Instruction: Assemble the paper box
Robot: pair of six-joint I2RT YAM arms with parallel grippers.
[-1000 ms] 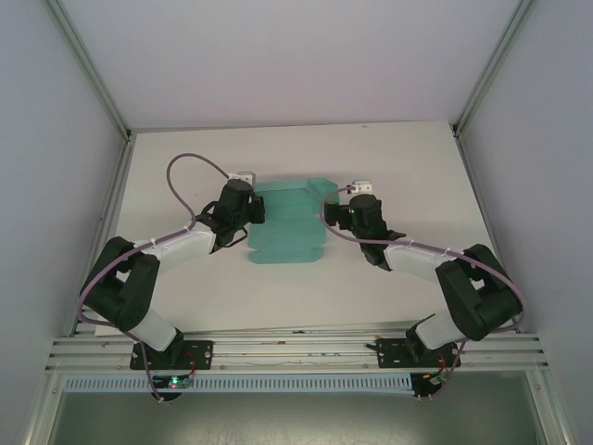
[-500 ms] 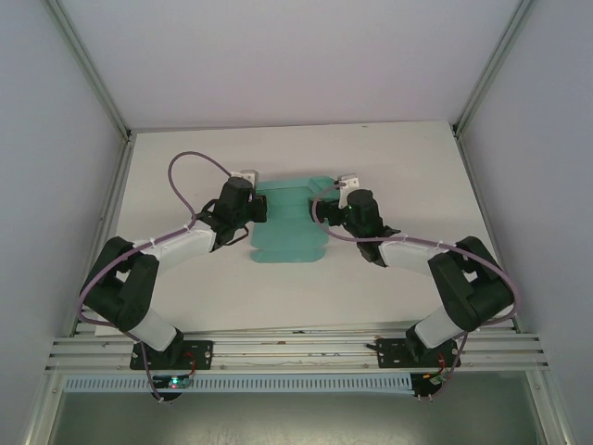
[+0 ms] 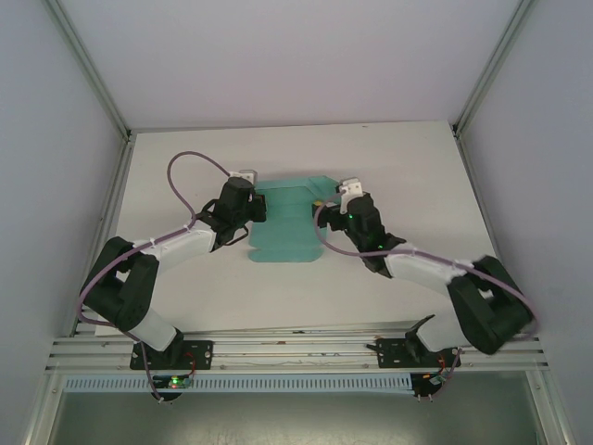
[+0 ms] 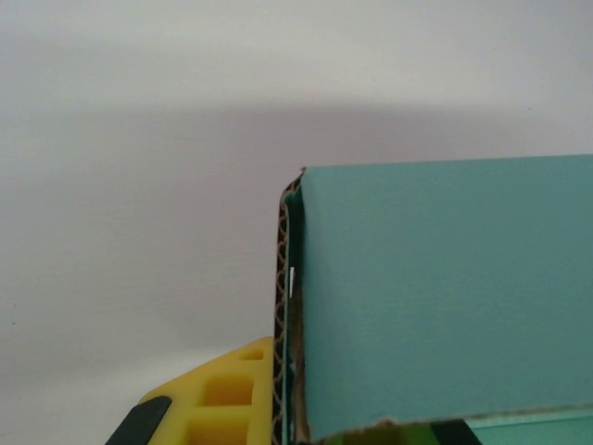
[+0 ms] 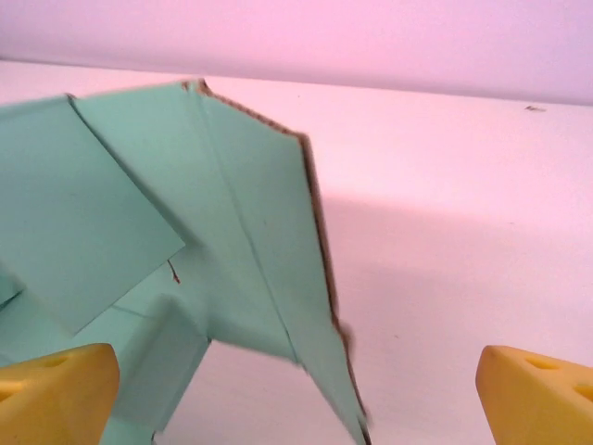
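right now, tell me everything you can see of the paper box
The paper box is teal-green corrugated card with a brown fluted core, a creased die-cut sheet partly folded on the table, with walls already standing up. Its right flaps are tilted up. The left fingers pinch its left edge; the right fingers stand open around the raised flap.

I see my right tool (image 5: 296,399) spread wide, its yellow fingertips (image 5: 56,389) at both lower corners. The teal paper box (image 5: 139,232) lies partly folded on the white worktop (image 5: 463,222), with its creased right flaps tilted upward.
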